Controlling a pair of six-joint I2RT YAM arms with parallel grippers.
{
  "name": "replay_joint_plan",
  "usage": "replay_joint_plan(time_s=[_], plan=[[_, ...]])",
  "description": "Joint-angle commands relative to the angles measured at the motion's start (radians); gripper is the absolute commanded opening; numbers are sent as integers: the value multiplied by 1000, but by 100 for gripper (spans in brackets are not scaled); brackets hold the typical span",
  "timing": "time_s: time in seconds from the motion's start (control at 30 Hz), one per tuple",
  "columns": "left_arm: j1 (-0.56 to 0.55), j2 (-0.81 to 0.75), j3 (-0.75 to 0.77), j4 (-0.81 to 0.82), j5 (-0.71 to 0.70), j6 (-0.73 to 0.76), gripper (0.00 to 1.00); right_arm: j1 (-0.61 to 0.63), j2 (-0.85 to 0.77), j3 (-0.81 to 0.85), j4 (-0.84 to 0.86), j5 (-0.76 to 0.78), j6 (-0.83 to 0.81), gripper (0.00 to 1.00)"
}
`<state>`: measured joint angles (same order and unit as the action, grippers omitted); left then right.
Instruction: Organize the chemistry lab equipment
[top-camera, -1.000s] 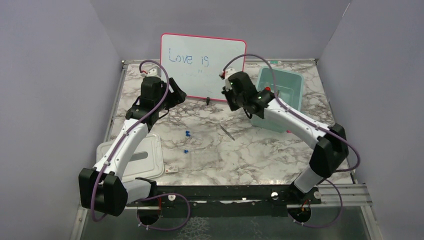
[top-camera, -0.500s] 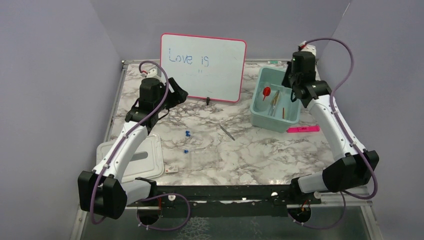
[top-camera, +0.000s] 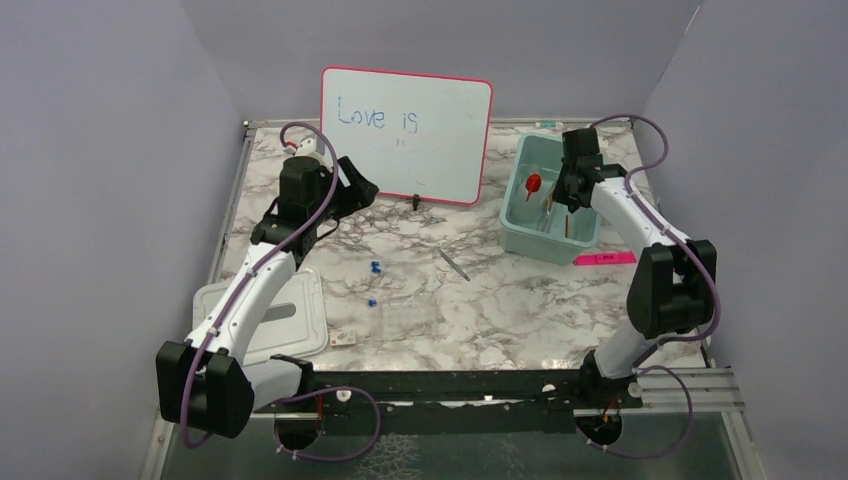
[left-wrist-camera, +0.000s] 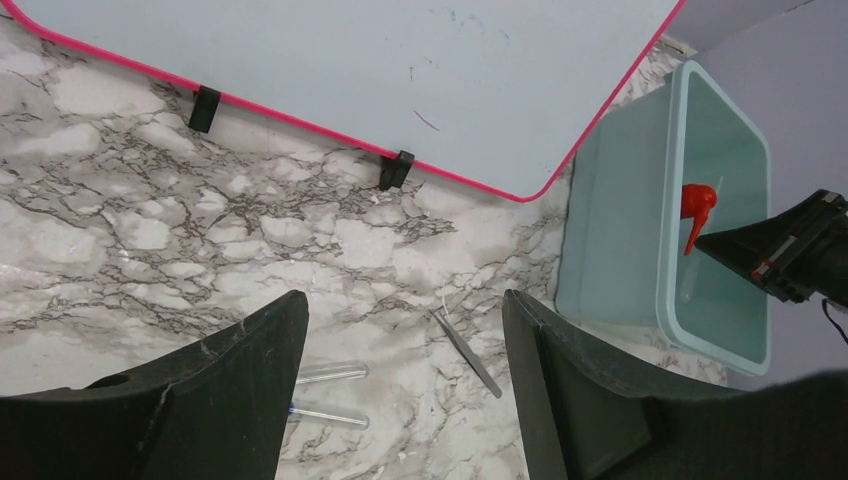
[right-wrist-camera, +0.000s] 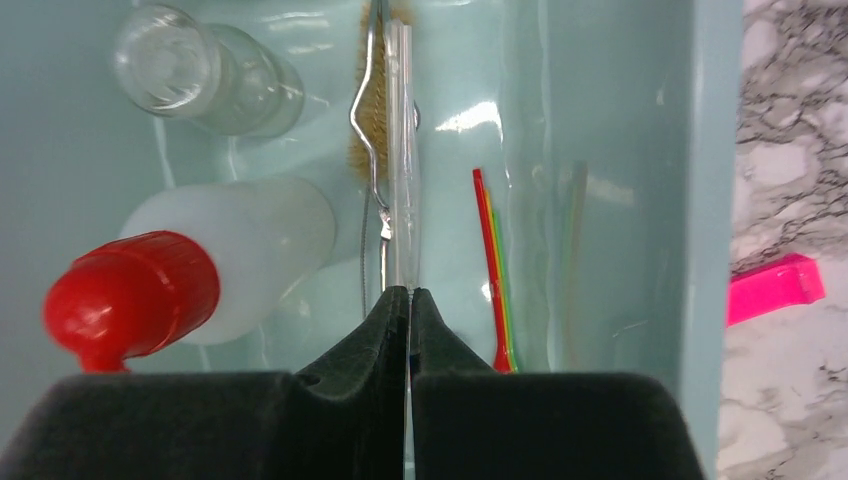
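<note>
Your right gripper (right-wrist-camera: 408, 296) has its fingers pressed tight together. It looks like they're empty, right by the end of a clear tube (right-wrist-camera: 400, 150). You've got it hanging low inside the teal bin (right-wrist-camera: 610, 150), which makes sense if the plan is to lay the tube down flat with the rest of the gear instead of dropping it from up high.

The tube is thin, see-through glass or plastic. It points straight away from the fingertips and sits right over the wire brush (right-wrist-camera: 372, 120), so it's easy to lose against the pale bin floor. Also in the bin are the squeeze bottle (right-wrist-camera: 240, 240) with its red cap, standing upright, a little glass beaker (right-wrist-camera: 195, 70) and a skinny red tool (right-wrist-camera: 490, 250). The pink marker (right-wrist-camera: 775, 290) is outside, just beside the bin wall.

Your left gripper (left-wrist-camera: 402, 300) is spread wide with nothing in it. It's parked up by the whiteboard (left-wrist-camera: 350, 60), probably just to stay out of the way. The metal tongs (left-wrist-camera: 465, 342) and two blue-capped tubes (top-camera: 375, 267) are on the marble table (left-wrist-camera: 150, 230), so there's plenty left to sort.
</note>
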<state>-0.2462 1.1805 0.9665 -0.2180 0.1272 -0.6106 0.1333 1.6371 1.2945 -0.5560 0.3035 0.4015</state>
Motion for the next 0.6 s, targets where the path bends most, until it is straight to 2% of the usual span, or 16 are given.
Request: replay_joint_plan(time_s=[0.0,0.1,0.3,0.47,0.57], plan=[[-5,12,1,26,43,-9,74,-4,55,13,-13,-13,67,6],[-6,20,7,25,42,-7,74,-4,63,-3,0,-13,82,11],[-5,40,19,20,41,1,74,-4,57,34,-40,14,70,31],[-5,56,35,19,31,8,74,6,-29,53,-59,4,26,35],[-5,68,41,20,28,0,74,79,-100,80,-76,14,-20,38]])
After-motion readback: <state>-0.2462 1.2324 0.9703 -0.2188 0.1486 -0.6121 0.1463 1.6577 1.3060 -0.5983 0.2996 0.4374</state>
